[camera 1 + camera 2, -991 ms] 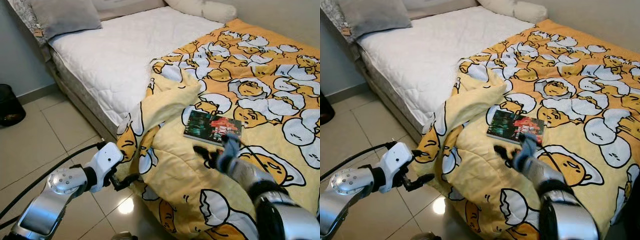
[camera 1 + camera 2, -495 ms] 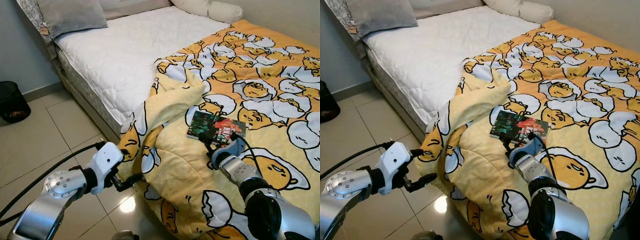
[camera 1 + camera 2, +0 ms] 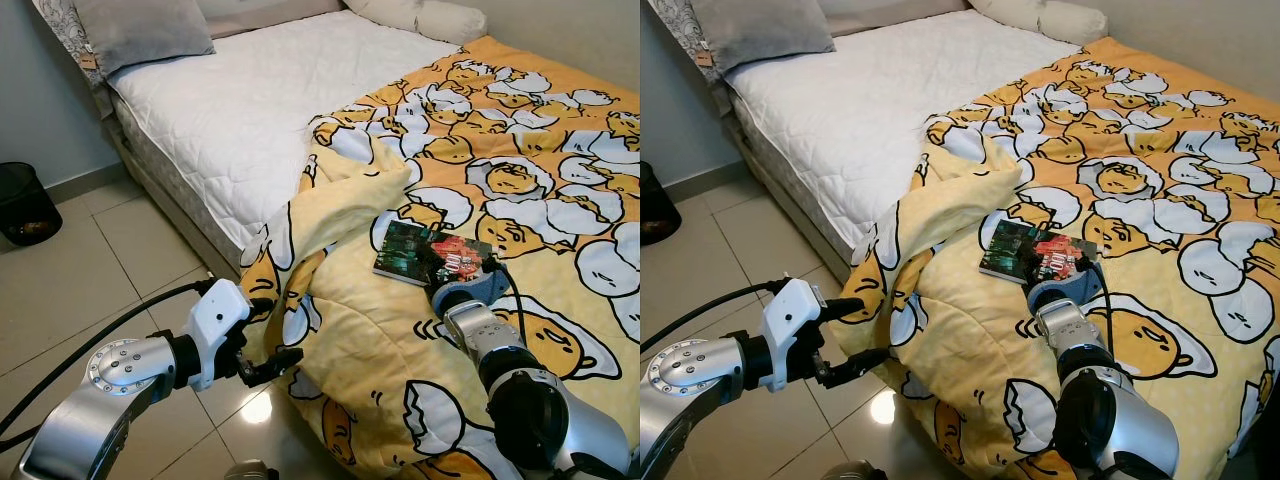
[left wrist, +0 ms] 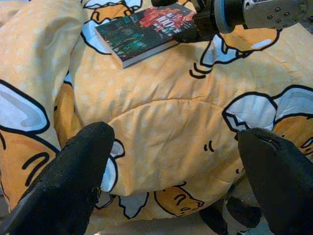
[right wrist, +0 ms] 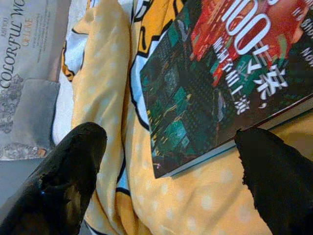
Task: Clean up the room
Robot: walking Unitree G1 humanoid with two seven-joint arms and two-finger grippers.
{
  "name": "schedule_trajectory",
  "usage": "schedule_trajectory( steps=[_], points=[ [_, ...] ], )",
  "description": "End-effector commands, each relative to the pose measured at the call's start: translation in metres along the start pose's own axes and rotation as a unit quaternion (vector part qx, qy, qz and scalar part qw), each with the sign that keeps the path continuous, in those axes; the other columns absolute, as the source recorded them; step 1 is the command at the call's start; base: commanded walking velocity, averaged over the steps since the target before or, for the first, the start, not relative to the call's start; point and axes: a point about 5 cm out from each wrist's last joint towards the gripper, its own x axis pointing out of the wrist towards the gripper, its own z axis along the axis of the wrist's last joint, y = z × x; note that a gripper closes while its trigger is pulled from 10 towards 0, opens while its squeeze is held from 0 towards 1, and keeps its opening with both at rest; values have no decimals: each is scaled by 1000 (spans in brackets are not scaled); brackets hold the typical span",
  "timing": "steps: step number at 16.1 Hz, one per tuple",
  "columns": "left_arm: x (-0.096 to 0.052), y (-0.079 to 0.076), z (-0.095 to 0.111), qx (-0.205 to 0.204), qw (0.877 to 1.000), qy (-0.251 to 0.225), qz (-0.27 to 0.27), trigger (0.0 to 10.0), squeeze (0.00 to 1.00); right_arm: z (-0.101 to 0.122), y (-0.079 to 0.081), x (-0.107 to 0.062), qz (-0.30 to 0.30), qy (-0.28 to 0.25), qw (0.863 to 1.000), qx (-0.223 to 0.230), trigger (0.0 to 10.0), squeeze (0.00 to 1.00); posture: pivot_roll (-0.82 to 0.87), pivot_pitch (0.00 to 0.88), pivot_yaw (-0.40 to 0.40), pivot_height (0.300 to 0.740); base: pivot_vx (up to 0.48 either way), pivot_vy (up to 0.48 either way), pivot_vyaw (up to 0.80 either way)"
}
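Bed [image 3: 230,110] with a white quilted mattress, half covered by a yellow egg-print blanket [image 3: 540,170] whose folded edge droops over the bedside toward the tiled floor [image 3: 90,270]. A paperback book [image 3: 430,254], dark green and red cover with white characters, lies flat on the blanket near its folded edge. The right arm reaches forward over the blanket, its right claw [image 5: 171,161] at the book's near edge; fingers spread, one fingertip [image 5: 73,171] at the book, the other at the book's lower corner. The left arm is bent low beside the bed, forearm pointing toward the hanging blanket; the left claw [image 4: 171,161] is spread wide, just short of the draped cloth, gripping nothing. A grey pillow [image 3: 140,28] lies at the head of the mattress; a dark wastebasket [image 3: 22,203] stands on the floor by the wall.
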Motion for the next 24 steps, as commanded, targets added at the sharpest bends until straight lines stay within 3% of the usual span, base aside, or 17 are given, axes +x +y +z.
schedule_trajectory(
  steps=[1,7,17,24],
  points=[
    [-3,-1,4,4,1000,-2,1,10000,816,3,2,1,-7,-1,1000,-1,10000,0,145,0,4,740,0,0,0],
    [-9,-8,12,6,1000,3,-19,10000,816,-3,-3,1,-39,-9,999,-9,10000,0,185,0,18,740,0,0,0],
    [-17,-23,19,4,999,22,-49,10000,816,-1,-2,1,-55,-41,998,14,10000,0,239,138,48,740,0,0,0],
    [-26,-35,19,-5,998,27,-51,10000,816,15,18,5,-9,-98,993,70,10000,0,276,171,50,740,0,0,0]
  ],
)
